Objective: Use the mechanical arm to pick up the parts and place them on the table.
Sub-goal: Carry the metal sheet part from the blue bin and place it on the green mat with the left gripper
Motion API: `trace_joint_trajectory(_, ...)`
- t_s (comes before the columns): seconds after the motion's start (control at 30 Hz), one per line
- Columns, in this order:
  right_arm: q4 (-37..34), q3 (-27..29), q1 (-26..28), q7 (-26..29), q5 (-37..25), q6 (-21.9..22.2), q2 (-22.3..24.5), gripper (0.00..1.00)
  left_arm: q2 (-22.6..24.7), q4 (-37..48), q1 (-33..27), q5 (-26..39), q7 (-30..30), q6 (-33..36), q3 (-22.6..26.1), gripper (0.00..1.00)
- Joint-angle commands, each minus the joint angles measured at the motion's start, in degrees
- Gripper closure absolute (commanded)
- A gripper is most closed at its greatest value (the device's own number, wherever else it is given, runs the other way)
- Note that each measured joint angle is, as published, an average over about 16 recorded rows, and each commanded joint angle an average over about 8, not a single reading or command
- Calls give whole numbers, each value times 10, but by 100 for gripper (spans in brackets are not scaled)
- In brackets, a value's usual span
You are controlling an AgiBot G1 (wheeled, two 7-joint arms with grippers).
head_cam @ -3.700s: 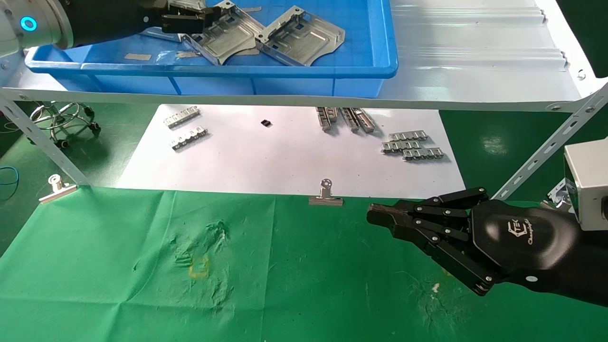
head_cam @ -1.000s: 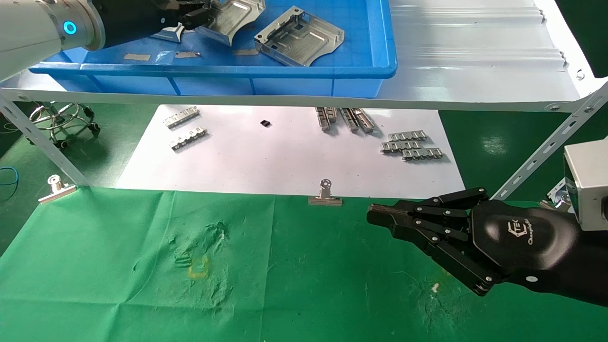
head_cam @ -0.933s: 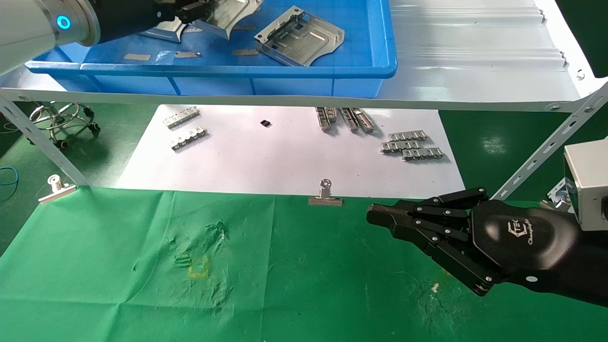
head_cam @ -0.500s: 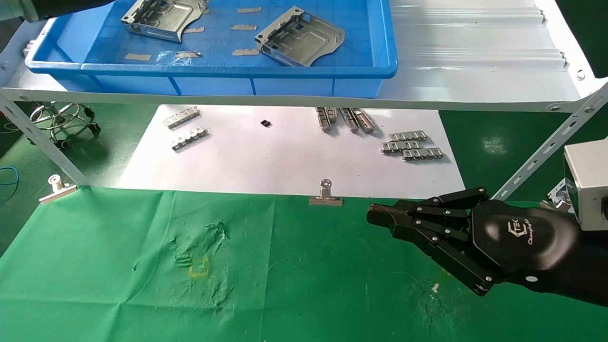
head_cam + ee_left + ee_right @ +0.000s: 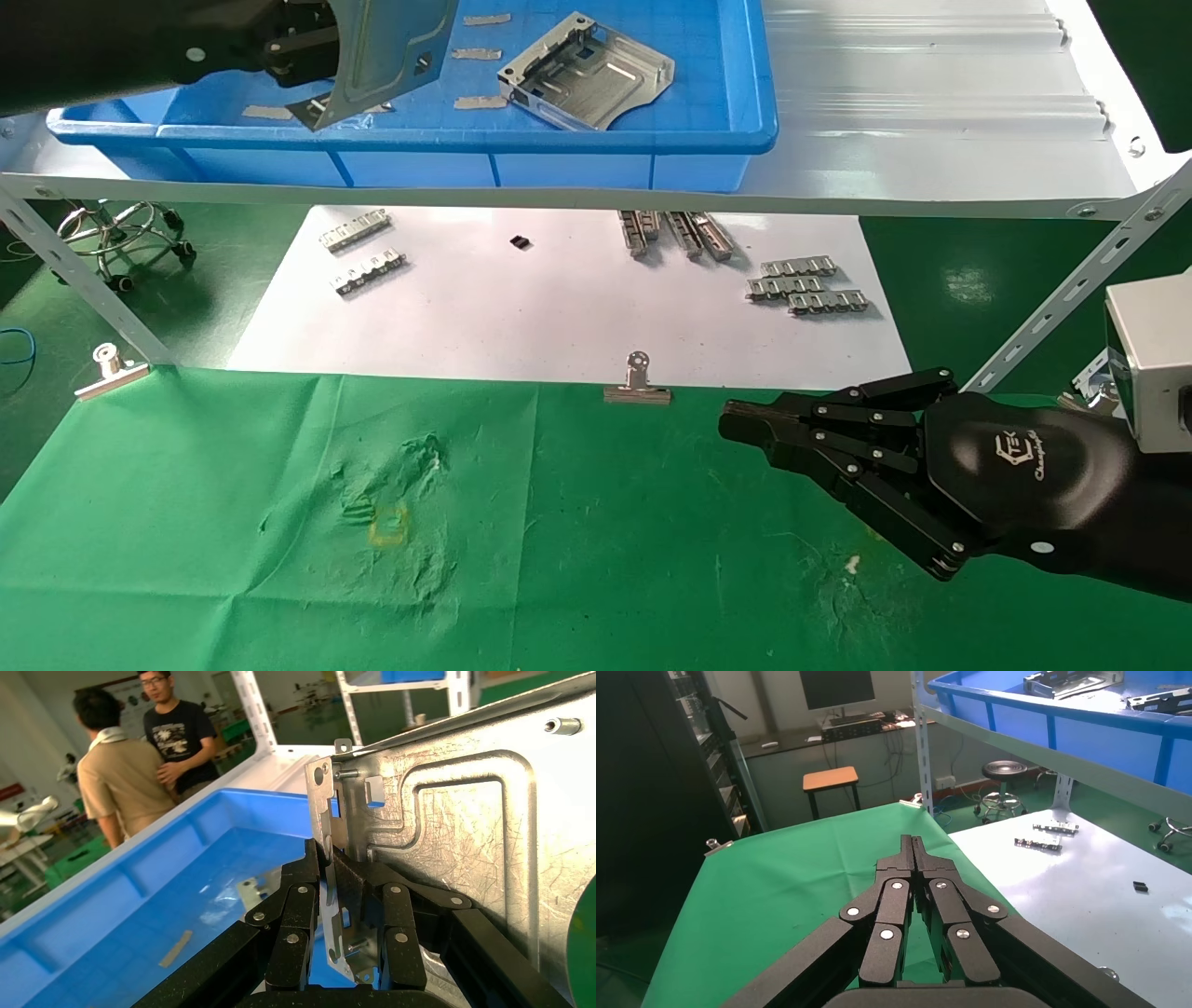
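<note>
One part (image 5: 386, 47) now hangs tilted on edge over the blue bin (image 5: 559, 140), clamped in the left gripper (image 5: 312, 47), whose fingers (image 5: 299, 913) pinch its rim; half a second ago the arm was nearly out of sight with a part lying flat there (a different one); two other parts wait inside; next, I'd guess, down to the green bench (image 5: 559, 559); right gripper (image 5: 745, 427) idles above it, fingers together.

Blue bin (image 5: 726, 112) on grey shelf (image 5: 931, 140), ridged metal strips (image 5: 808, 284), binder clip (image 5: 638, 382) (silver), stool (image 5: 830, 783)
</note>
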Motion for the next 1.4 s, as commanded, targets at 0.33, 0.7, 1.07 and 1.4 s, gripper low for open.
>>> trace_joint_trajectory(0.33, 0, 0, 0, 0, 0, 0, 0, 100, -48, -81, 41, -25, 50, 44, 13, 100)
trace_joint_trajectory(0.7, 0, 0, 0, 0, 0, 0, 0, 100, -144, -316, 147, -151, 20, 43, 81, 100)
trace_joint_trajectory(1.07, 0, 0, 0, 0, 0, 0, 0, 100, -194, -411, 192, -176, 53, 40, 187, 100)
trace_joint_trajectory(1.4, 0, 0, 0, 0, 0, 0, 0, 100, -203, -393, 204, -128, 112, 5, 249, 100)
